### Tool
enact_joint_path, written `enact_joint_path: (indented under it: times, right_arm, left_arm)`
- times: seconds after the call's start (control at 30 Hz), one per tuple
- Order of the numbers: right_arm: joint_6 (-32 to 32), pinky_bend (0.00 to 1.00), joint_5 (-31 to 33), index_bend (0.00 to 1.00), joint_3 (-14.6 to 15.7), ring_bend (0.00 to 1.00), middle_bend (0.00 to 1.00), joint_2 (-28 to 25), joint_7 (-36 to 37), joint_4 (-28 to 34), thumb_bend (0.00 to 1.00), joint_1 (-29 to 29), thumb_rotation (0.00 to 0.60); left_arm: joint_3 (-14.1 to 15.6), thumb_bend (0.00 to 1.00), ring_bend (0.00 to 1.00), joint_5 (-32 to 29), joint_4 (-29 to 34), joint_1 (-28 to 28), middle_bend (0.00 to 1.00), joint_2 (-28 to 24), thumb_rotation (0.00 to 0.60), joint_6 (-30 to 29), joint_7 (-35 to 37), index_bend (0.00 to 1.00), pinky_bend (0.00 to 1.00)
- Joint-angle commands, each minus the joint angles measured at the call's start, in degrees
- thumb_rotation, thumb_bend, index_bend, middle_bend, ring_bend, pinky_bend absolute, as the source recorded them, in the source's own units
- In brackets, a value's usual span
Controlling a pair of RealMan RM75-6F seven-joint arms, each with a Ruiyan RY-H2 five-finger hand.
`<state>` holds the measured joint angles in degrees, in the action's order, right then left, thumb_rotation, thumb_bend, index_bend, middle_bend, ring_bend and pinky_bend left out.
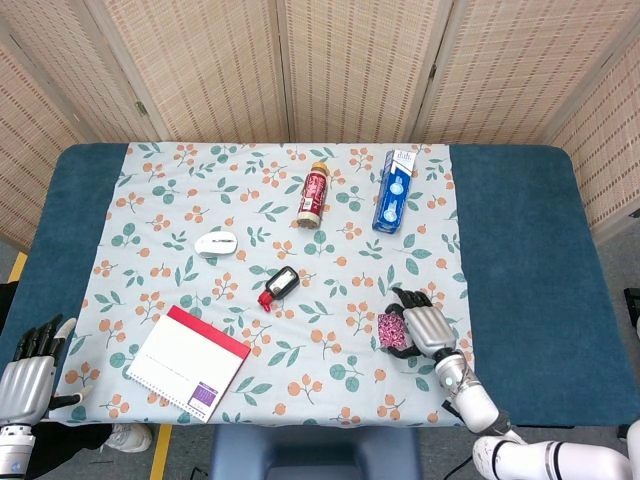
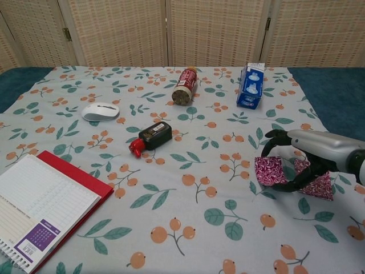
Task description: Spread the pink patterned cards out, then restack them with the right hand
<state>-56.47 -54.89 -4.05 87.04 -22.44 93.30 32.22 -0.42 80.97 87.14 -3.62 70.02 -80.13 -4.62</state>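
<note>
Far lower left of the head view, the left hand [image 1: 25,385] sits off the table edge, fingers apart, holding nothing. Moving right there's a red notebook [image 2: 40,208], a white mouse [image 2: 100,111], a small black and red bottle [image 2: 151,137]. Lower right, one of the pink cards [image 2: 285,176] is being lifted off the cloth, the right hand [image 2: 308,157] arched over them, curled fingers [image 2: 285,184] touching the cards.

A woven folding screen [image 1: 350,70] stands behind the blue table [image 1: 520,260]. A flowery cloth [image 1: 250,210] covers its middle.
</note>
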Motion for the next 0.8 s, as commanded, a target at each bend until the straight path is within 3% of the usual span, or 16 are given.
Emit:
enact_joint_path:
  times: [0.03, 0.4, 0.8]
  right_arm:
    - [-1.31, 0.0, -0.82, 0.26, -0.16, 0.0, 0.06, -1.03, 1.45, 1.39, 0.29, -1.01, 0.492]
    - [-4.39, 0.0, -1.66, 0.26, 0.93, 0.0, 0.06, -4.55, 10.2, 2.6, 0.29, -6.85, 0.493]
    - [-1.38, 0.0, -1.31, 0.26, 0.75, 0.0, 0.06, -4.18, 15.58, -2.01, 0.29, -8.67, 0.492]
  left_arm:
    - [-0.06, 0.09, 0.07, -0.04, 0.08, -0.05, 0.0, -0.04, 0.6, 0.05, 0.01, 0.08, 0.0]
    - [-0.18, 0.09, 0.07, 0.31, -0.13, -0.7, 0.0, 0.26, 0.6, 0.68, 0.01, 0.08, 0.0]
    - [0.02, 0.09, 0.07, 0.4, -0.2, -0.71, 0.0, 0.36, 0.6, 0.78, 0.14, 0.08, 0.0]
